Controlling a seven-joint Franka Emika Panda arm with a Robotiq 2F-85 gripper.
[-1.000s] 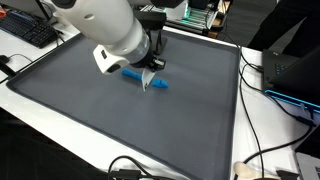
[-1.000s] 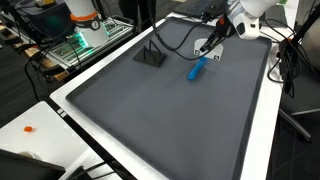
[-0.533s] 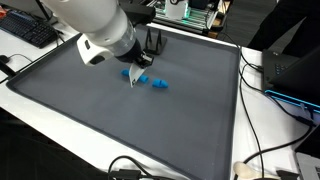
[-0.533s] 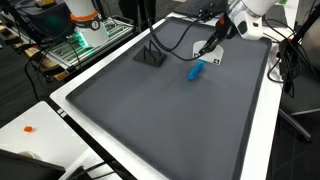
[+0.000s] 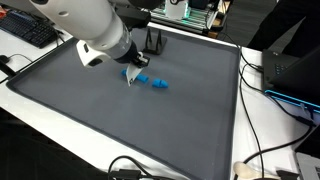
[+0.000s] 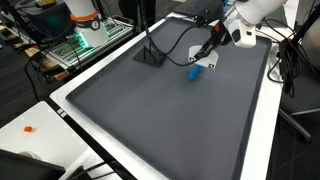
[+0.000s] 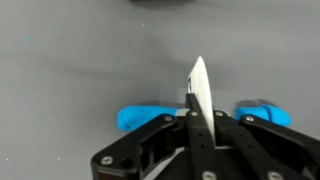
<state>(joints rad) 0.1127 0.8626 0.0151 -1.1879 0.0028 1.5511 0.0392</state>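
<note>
Dark grey mat on a white table, seen from beside the bench, with the single arm leaning over the mat's far half. The gripper points down at the mat. In the wrist view its fingers are pressed together into one thin line ending in a pale tip, the edge of a white card held between them. Two slim blue pieces lie in a line flat on the mat right at that tip; whether either touches it cannot be told. In an exterior view their line runs from 10 to 4 o'clock. The tip stands near the middle of that line, with blue toward both ends. In the wrist view the two pieces run from 9 to 3 o'clock, with blue showing on both sides of the closed fingers. The seam between the fingers thus stands crosswise to the pieces, and they would part along their length. Farther out are a small black stand at 1 o'clock, a keyboard off the mat at 10 o'clock, and loose cables past the mat's edge at 4 o'clock.
</note>
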